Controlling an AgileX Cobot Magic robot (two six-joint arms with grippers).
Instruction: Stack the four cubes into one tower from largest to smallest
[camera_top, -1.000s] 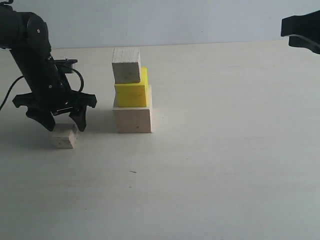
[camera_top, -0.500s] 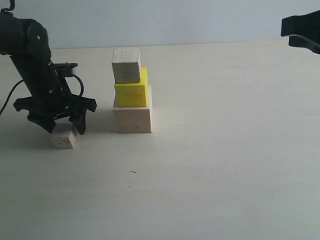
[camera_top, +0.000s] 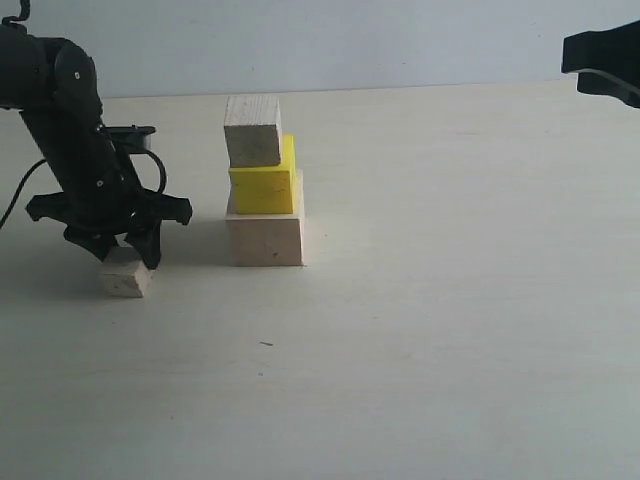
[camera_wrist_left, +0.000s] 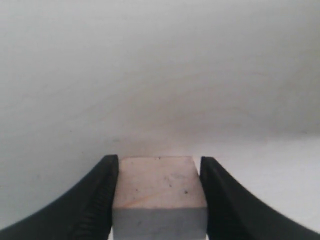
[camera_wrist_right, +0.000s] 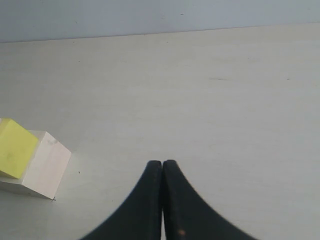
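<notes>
Three cubes are stacked in the exterior view: the largest pale wood cube at the bottom, the yellow cube on it, and a smaller pale cube on top, set slightly askew. Left of this tower, the smallest pale cube rests on the table. My left gripper is down over it. In the left wrist view both fingers press the sides of the smallest cube. My right gripper hangs at the far upper right, its fingertips shut together on nothing.
The pale tabletop stretches wide to the right and front of the tower. The right wrist view catches the largest cube and the yellow cube at its edge. A light wall closes off the back.
My left gripper has sunk lower over the smallest cube and its fingers have closed in from a wide spread onto the cube's sides. The tower and right arm have not moved.
</notes>
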